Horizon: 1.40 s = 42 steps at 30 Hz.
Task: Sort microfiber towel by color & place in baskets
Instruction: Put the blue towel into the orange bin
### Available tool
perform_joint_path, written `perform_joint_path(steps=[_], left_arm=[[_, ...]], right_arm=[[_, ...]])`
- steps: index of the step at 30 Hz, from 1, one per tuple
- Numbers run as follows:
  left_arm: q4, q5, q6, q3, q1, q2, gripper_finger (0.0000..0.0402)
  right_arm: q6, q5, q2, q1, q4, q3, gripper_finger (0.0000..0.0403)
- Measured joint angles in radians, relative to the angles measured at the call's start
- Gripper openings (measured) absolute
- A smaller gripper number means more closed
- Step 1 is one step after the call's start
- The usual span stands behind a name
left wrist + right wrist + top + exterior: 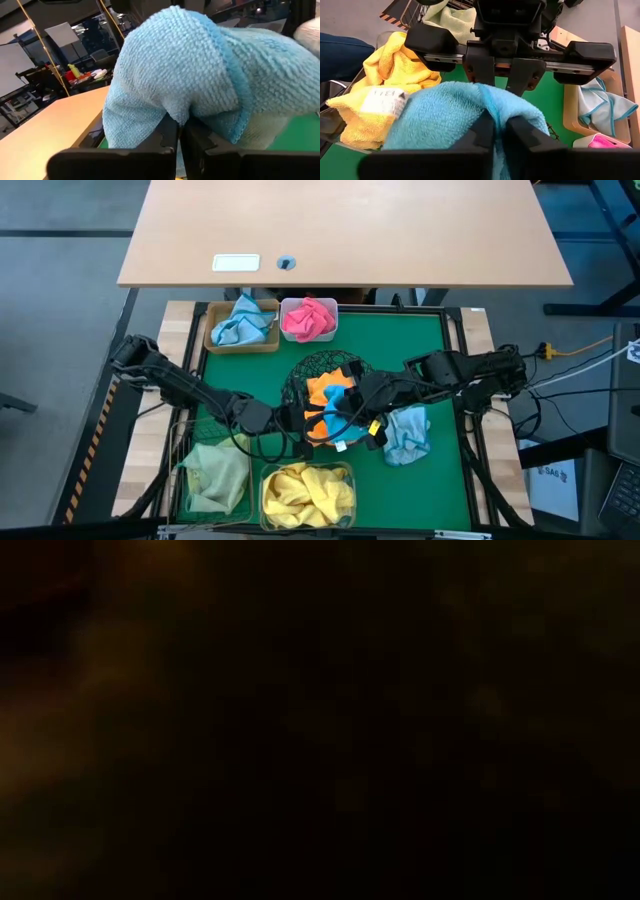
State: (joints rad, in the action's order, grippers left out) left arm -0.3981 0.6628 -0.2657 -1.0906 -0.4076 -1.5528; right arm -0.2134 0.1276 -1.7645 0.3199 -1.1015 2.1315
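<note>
Both pinching one bright blue towel (465, 112) above the round black wire bowl (322, 367) at counter centre: left pincer (502, 75) pressed together on it, right pincer (501, 131) likewise. Already binned: light blue at eleven, pink at twelve, yellow at six, green at seven. Remaining: pale blue towel (408, 433) loose at four.

wooden desk (400, 230), white card (236, 263)
</note>
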Motion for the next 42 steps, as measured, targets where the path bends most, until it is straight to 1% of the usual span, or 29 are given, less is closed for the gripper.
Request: perform_joint_path(steps=[2,5,9,11,14,18,20,23,27,29,32,34,38,42], left_arm=[[0.001,0.002,0.0,0.0,0.0,0.0,0.0003],[0.001,0.009,0.0,0.0,0.0,0.0,0.0002],[0.002,0.01,0.002,0.0,0.007,0.0,0.0002],[0.002,0.01,0.003,0.0,0.015,0.0,0.0001],[0.002,0.009,0.025,0.0,0.028,0.0,0.0001],[0.017,0.009,0.047,0.0,0.059,0.0,0.0001],[0.017,0.009,0.047,0.0,0.077,0.0,0.0001],[0.017,0.011,0.047,0.0,0.11,0.002,0.0],[0.017,0.065,-0.003,0.0,0.159,0.036,0.0],[0.017,0.089,-0.027,0.0,0.183,0.069,0.0],[0.016,0.107,-0.042,-0.001,0.214,0.129,0.0],[0.029,0.11,-0.063,-0.001,0.235,0.176,0.0],[0.075,0.151,-0.085,-0.001,0.277,0.271,0.0],[0.198,0.208,-0.082,-0.001,0.331,0.365,0.0]], right_arm=[[0.0,0.0,0.0,0.0,0.001,0.0,0.005],[0.001,0.011,0.0,0.0,0.001,0.0,0.0098],[0.003,0.121,-0.002,0.001,-0.021,0.018,0.0158],[0.003,0.157,-0.002,0.001,-0.046,0.047,0.0179],[0.013,0.169,0.0,0.0,-0.101,0.101,0.02],[0.1,0.167,0.0,0.0,-0.178,0.178,0.021],[0.139,0.166,0.0,0.0,-0.245,0.219,0.0211],[0.202,0.16,0.02,0.001,-0.3,0.21,0.0211],[0.288,0.099,0.025,0.0,-0.427,0.208,0.0211],[0.313,0.056,0.024,0.001,-0.479,0.204,0.0211],[0.315,-0.014,0.027,0.001,-0.465,0.185,0.0211],[0.312,-0.038,0.026,0.001,-0.468,0.183,0.0211],[0.296,-0.042,0.038,0.002,-0.47,0.182,0.0211],[0.278,-0.032,0.055,0.002,-0.469,0.182,0.0211]])
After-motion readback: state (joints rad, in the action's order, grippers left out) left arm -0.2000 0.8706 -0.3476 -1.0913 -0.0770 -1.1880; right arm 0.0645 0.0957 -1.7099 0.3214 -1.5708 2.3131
